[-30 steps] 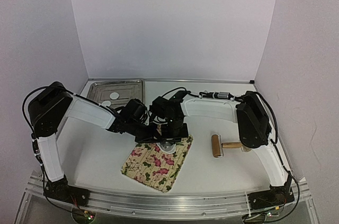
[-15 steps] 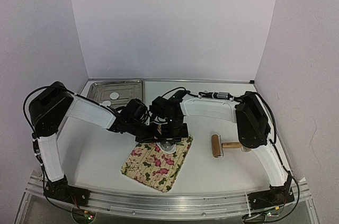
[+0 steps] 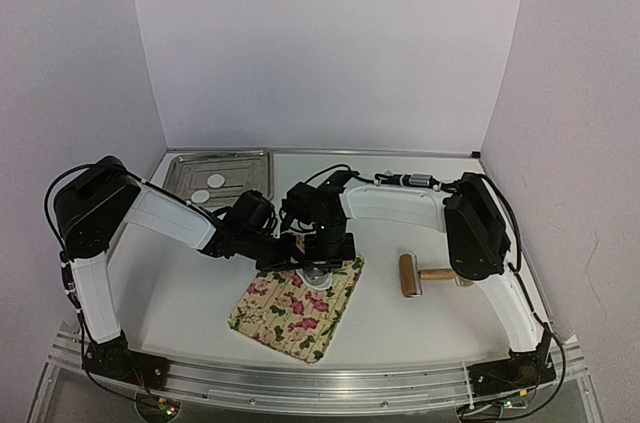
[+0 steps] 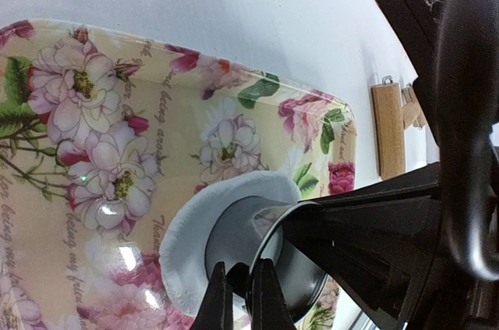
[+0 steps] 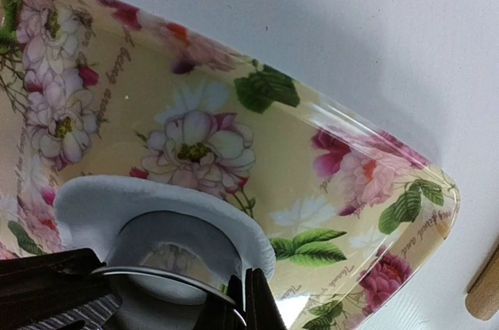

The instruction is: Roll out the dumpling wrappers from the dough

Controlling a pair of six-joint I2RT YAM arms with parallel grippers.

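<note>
A flat white sheet of dough lies on the far end of the floral mat. The metal ring cutter stands on the dough. My left gripper is shut on the ring's rim from one side. My right gripper is shut on the rim from the other side, over the dough. In the top view both grippers, left and right, meet over the mat's far edge. Two dumpling wrappers lie in the metal tray.
A wooden rolling pin lies on the table right of the mat, also in the left wrist view. The tray stands at the back left against the wall. White walls close in the table on three sides.
The left arm has shifted slightly towards the near left, uncovering the nearer wrapper in the tray. Both grippers stay on the ring cutter.
</note>
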